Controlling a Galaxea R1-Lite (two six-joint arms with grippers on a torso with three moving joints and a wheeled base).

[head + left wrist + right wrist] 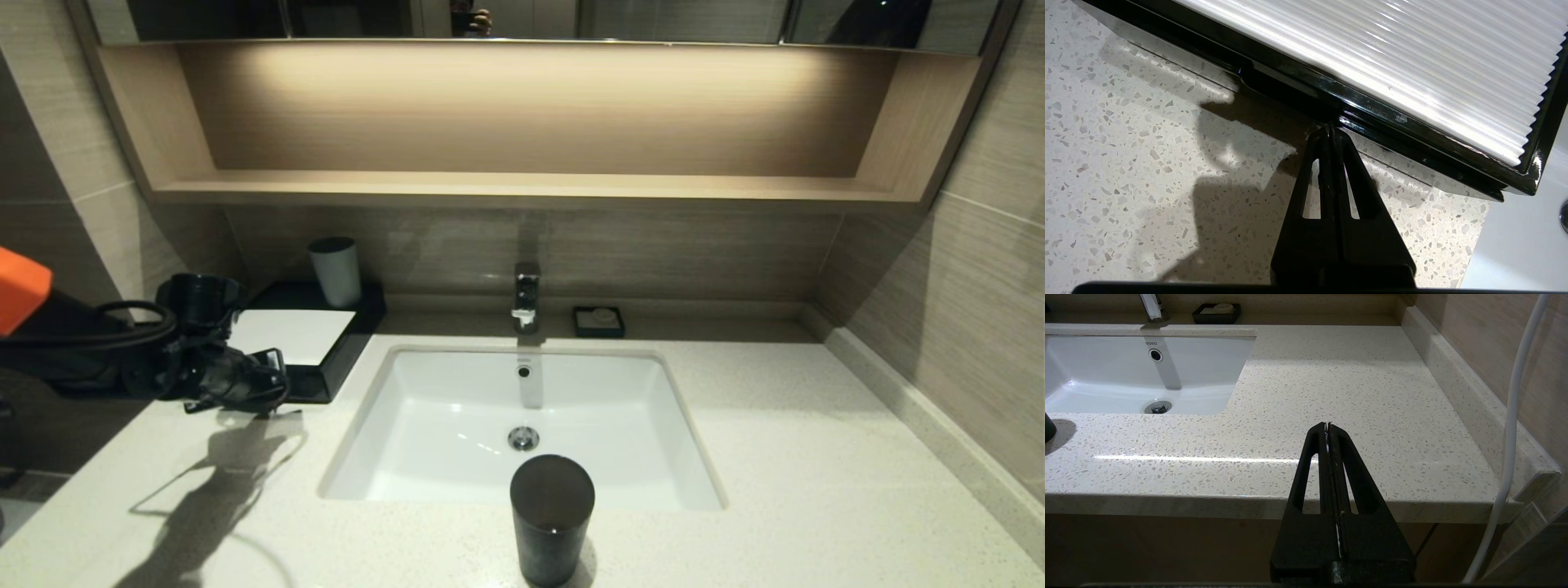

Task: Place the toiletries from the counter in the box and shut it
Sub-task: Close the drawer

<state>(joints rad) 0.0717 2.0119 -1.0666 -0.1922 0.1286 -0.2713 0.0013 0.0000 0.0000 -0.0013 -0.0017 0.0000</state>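
The box [326, 359] meets the left gripper [1329, 130], jaws pressed together, empty; sink [1098, 392] reads TOTO.

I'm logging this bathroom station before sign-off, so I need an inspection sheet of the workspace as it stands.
Surface: off-white speckled stone counter with a white rectangular sink.
Job's things: low flat black box with white ribbed top panel at the counter's back left, its drawer shut; no toiletries seen.
Clutter: tall dark cylindrical cup in front of the sink; pale cup on the box; small black soap dish beside the chrome tap.
Grippers: left gripper shut, tips against the box's front edge; right gripper shut, held off the counter's front edge.
Cables: white cable beside the right arm.
Surroundings: light wooden wall shelf, tiled walls.
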